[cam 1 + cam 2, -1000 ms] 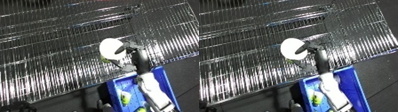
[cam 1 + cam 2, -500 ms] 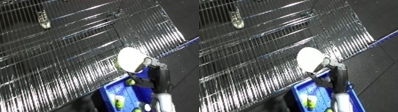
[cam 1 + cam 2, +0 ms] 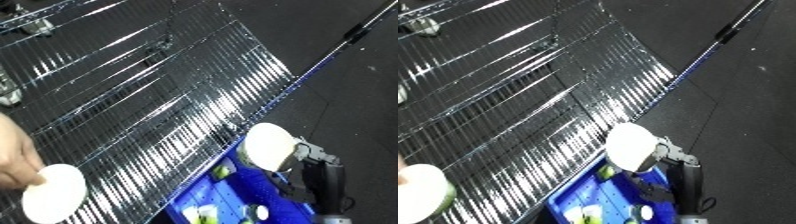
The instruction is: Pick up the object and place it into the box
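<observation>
Left eye view shows a white, rounded disc-like object point(image 3: 266, 146), smooth and pale with a slight green tinge along its lower edge. The robot's right hand point(image 3: 302, 156) grips it, black fingers and thumb curled round its right and lower side, so the hand is grasping the object rather than released. Its forearm rises from the lower right corner. The object sits at the top left of the hand, lifted above the near corner of a blue bin point(image 3: 266, 200), just past the edge of a shiny wire rack point(image 3: 160, 100) that fills most of the scene. Small pale and green items point(image 3: 206, 214) lie inside the bin. At the lower left, a person's hand point(image 3: 16, 155) holds a second white round object point(image 3: 53, 192) over the rack, well apart from the robot's hand. The robot's left hand does not show.
</observation>
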`<state>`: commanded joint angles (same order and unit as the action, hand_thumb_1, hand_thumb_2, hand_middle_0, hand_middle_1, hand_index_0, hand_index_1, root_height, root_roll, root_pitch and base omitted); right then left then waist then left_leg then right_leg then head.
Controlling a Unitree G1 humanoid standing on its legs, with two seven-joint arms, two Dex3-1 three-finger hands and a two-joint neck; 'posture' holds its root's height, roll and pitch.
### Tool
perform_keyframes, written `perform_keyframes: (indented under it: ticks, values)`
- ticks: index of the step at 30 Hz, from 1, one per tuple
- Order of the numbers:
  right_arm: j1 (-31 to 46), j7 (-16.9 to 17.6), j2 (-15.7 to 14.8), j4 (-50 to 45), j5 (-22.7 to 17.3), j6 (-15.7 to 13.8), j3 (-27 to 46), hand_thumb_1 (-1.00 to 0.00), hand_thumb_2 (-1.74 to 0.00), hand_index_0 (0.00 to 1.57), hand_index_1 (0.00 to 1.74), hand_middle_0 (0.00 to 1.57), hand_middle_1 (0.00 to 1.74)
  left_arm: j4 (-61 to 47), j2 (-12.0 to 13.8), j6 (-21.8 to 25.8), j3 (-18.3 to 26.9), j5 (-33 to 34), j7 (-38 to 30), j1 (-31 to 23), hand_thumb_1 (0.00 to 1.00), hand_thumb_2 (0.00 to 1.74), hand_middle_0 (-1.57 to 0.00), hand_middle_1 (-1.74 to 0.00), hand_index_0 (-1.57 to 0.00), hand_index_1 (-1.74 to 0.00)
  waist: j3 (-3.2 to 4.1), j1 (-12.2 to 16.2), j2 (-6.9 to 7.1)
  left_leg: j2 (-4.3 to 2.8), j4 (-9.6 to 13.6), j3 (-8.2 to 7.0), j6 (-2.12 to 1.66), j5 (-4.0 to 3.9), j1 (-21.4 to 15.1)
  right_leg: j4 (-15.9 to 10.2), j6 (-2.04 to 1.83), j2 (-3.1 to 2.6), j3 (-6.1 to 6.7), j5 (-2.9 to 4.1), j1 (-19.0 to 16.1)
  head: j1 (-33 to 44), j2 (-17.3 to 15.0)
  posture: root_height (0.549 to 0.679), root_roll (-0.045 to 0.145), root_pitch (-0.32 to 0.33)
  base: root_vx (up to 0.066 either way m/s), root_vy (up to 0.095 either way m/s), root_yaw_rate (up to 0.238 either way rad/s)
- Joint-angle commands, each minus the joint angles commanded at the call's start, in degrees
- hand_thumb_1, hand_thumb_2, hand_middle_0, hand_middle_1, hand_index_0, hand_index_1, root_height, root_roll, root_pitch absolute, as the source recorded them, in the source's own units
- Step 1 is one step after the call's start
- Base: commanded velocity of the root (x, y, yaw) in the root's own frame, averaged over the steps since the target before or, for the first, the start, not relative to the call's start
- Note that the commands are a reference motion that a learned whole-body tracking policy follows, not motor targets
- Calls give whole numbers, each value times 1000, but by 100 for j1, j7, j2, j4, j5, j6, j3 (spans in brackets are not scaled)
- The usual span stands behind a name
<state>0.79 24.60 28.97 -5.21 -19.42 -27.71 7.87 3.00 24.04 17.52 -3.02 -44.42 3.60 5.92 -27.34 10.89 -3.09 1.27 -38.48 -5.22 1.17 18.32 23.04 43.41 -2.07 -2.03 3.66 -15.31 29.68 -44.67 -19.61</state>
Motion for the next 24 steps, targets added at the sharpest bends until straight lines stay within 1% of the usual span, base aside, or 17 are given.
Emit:
perform_keyframes:
  ticks: [3,4,6,7,8,9,12,13,14,15,19,24]
  values:
    - [238,-94,9,200,-82,-27,76,-750,-1305,1178,1305,1178,1305,22,-55,129,15,-36,-12,-43,1000,1740,-1570,-1740,-1570,-1740,-48,115,-29,-16,0,-55,-6,21,-41,7,9,3,30,-15,7,-147,22,641,80,72,-26,78,-111]
    - [350,-117,11,330,-105,-33,83,-750,-1305,1178,1305,1178,1305,24,-76,181,26,-52,-21,-63,1000,1740,-1570,-1740,-1570,-1740,-75,171,-42,-21,7,-78,-4,31,-70,11,18,1,44,-21,11,-281,20,641,82,72,-16,60,-89]
    - [429,-120,13,454,-161,-42,73,-650,-1131,1020,1131,1020,1131,30,-86,231,17,-64,-55,-65,1000,1740,-1570,-1740,-1570,-1740,-99,220,-52,-19,28,-93,1,35,-100,13,26,-11,56,-26,16,-403,4,640,83,73,-11,60,-95]
    - [429,-120,13,454,-161,-42,73,-650,-1131,1020,1131,1020,1131,30,-86,231,17,-64,-55,-65,1000,1740,-1570,-1740,-1570,-1740,-99,220,-52,-19,28,-93,1,35,-100,13,26,-11,56,-26,16,-403,4,640,83,73,-10,63,-102]
    - [460,-134,14,517,-196,-44,69,-600,-1044,942,1044,942,1044,40,-91,260,8,-71,-75,-63,1000,1740,-1570,-1740,-1570,-1740,-109,243,-56,-16,38,-98,3,37,-113,16,29,-19,62,-30,19,-417,-4,640,83,73,-6,57,-92]
    - [502,-216,15,654,-273,-62,49,-500,-870,785,870,785,870,73,-110,316,-24,-76,-124,-46,1000,1740,-1570,-1740,-1570,-1740,-128,282,-63,-9,46,-105,10,43,-133,23,35,-30,72,-34,20,-516,-61,640,83,72,9,52,-80]
    - [529,-366,15,869,-375,-78,1,-350,-609,549,609,549,609,128,-144,381,-86,-57,-197,0,1000,1740,-1570,-1740,-1570,-1740,-149,315,-69,16,47,-105,16,56,-149,19,45,-47,88,-37,10,-597,-101,640,84,71,12,37,-55]
    - [529,-366,15,869,-375,-78,1,-350,-609,549,609,549,609,128,-144,381,-86,-57,-197,0,1000,1740,-1570,-1740,-1570,-1740,-149,315,-69,16,47,-105,16,56,-149,19,45,-47,88,-37,10,-597,-101,640,84,71,9,30,-48]
    - [521,-394,16,927,-410,-76,-18,-300,-522,471,522,471,522,142,-151,394,-107,-45,-219,21,1000,1740,-1570,-1740,-1570,-1740,-152,317,-71,25,51,-101,18,58,-150,13,48,-53,91,-38,8,-610,-124,640,84,71,2,13,-24]
    - [490,-417,17,1021,-464,-64,-60,-200,-348,314,348,314,348,164,-159,406,-145,-25,-254,64,1000,1740,-1570,-1740,-1570,-1740,-154,309,-74,42,64,-91,21,56,-147,1,53,-63,90,-36,9,-625,-175,640,84,73,-3,-3,-4]
    - [411,-381,13,1141,-497,-56,-147,0,0,0,0,0,0,203,-158,400,-202,-1,-291,148,1000,1740,-1570,-1740,-1570,-1740,-148,274,-81,84,98,-60,25,41,-136,-23,57,-77,84,-22,10,-625,-327,640,83,76,0,-9,16]
    - [338,-269,-15,1218,-432,-28,-204,0,0,0,0,0,0,270,-175,377,-247,24,-346,267,1000,1740,-1570,-1740,-1570,-1740,-151,247,-71,117,123,-28,30,18,-112,-7,61,-99,79,-23,21,-530,-517,640,81,78,5,-7,35]
